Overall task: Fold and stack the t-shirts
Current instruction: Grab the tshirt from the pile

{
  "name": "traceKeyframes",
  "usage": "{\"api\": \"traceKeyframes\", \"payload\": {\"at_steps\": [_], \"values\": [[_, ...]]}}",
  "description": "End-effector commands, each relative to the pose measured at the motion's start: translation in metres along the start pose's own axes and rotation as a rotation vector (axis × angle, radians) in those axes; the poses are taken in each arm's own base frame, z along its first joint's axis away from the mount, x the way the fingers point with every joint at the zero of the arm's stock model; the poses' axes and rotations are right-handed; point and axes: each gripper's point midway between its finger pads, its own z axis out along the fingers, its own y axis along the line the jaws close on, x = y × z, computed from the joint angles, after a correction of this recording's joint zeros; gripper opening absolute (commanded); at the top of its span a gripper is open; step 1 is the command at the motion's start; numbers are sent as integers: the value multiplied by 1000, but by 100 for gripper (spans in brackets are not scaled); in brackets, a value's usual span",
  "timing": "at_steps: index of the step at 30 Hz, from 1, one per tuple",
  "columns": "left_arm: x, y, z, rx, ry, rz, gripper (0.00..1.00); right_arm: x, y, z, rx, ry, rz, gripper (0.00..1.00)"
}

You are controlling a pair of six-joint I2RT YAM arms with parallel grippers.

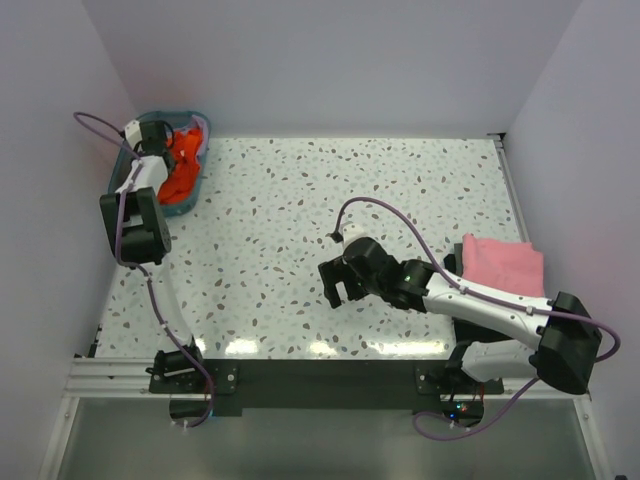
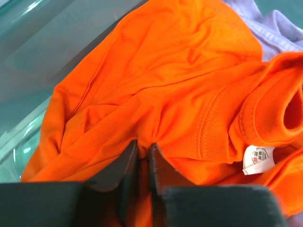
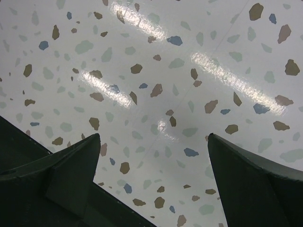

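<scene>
left tool (image 2: 143,146) pinching orange t-shirt (image 2: 165,71) | right tool (image 3: 154,137) spread over table (image 3: 142,47)

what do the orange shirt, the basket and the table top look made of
Orange t-shirt: soft matte knit cloth, likely cotton; it wrinkles and shows a ribbed collar and stitched seams.
Basket: teal plastic, smooth, glossy, seemingly a little see-through.
Table: hard glossy speckled surface, terrazzo-look, perhaps laminate; light glare reflects off it.

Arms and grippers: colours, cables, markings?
Both the left arm and right arm have white links, boxy black joint housings and a loose purple cable. A green light shows on the right one. The left gripper and right gripper have matte black wedge-shaped fingers. I see no markings.
</scene>
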Motion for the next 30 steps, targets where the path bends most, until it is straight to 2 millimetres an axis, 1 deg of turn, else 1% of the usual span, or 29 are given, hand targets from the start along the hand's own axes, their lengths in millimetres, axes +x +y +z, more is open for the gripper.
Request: {"api": "traceKeyframes", "payload": {"at_steps": [1, 2, 3, 4, 7, 8, 10, 11, 13, 14, 16, 17, 18, 19, 20, 22, 23, 25, 26, 28, 29, 30], "values": [[-40, -16, -10, 79, -74, -49, 12, -19, 12, -2, -40, -52, -6, 99], [-44, -19, -13, 94, -80, -45, 7, -18, 11, -2, -39, -49, -5, 99], [-54, -22, -20, 109, -100, -48, 1, -18, 11, -2, -39, -49, -4, 99], [-63, -25, -25, 119, -118, -45, 0, -19, 12, -2, -41, -53, -1, 99], [-95, -33, -47, 159, -177, -45, 0, -20, 13, -4, -45, -59, 0, 99], [-109, -34, -59, 173, -203, -53, 0, -20, 13, -4, -47, -59, -2, 99], [-127, -38, -74, 194, -241, -57, 0, -20, 13, -4, -47, -60, -4, 99], [-139, -40, -86, 209, -266, -62, 0, -20, 13, -3, -48, -58, -5, 99], [-155, -42, -101, 230, -302, -63, 0, -21, 13, -3, -50, -62, -4, 99], [-168, -44, -117, 254, -331, -70, 0, -22, 14, -3, -51, -64, -4, 99], [-185, -46, -133, 279, -377, -77, 0, -23, 13, -4, -49, -68, -6, 99], [-195, -48, -149, 307, -401, -82, 0, -25, 14, -4, -51, -75, -6, 99], [-205, -50, -160, 328, -429, -88, 0, -26, 13, -4, -47, -80, -8, 99], [-211, -53, -169, 354, -443, -84, 0, -27, 14, -4, -49, -81, -13, 99], [-225, -53, -187, 378, -477, -95, 0, -30, 14, -5, -51, -88, -14, 99], [-239, -57, -211, 432, -513, -101, 0, -32, 15, -6, -48, -94, -13, 99], [-251, -57, -232, 462, -546, -110, 0, -32, 15, -6, -49, -93, -15, 99], [-265, -61, -260, 516, -591, -116, 0, -38, 16, -9, -50, -107, -14, 99], [-274, -64, -287, 566, -624, -119, 0, -41, 16, -12, -51, -116, -12, 99], [-283, -67, -317, 611, -666, -111, 0, -44, 15, -15, -49, -130, -7, 99], [-287, -72, -346, 658, -698, -109, 0, -47, 15, -17, -49, -140, -4, 99], [-290, -75, -365, 681, -725, -96, 0, -49, 15, -21, -51, -152, 0, 99]]}}
